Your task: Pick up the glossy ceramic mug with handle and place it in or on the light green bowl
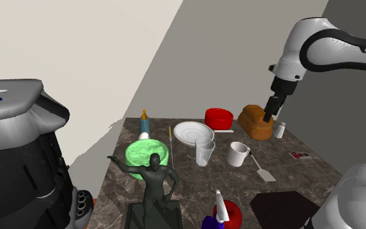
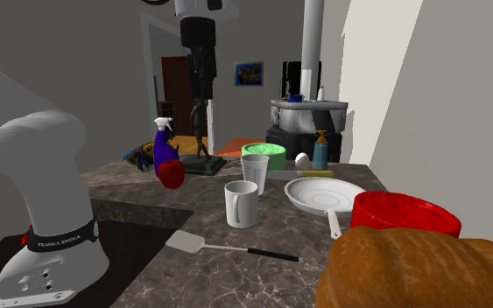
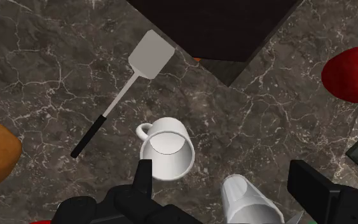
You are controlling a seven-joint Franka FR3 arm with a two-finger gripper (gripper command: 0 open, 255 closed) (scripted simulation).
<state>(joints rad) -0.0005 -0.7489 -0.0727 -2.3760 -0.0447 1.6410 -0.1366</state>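
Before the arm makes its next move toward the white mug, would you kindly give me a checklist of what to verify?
1. Gripper open: ok, the fingers stand apart.
2. White mug upright on the counter: ok.
3. Gripper centred over the mug: not ok, the mug sits by one finger, off the gap.
4. Gripper at grasp height: not ok, it hangs well above the counter.
5. Room around the mug: ok, the clear cup and spatula are apart from it.
6. Green bowl upright, mouth up: ok.
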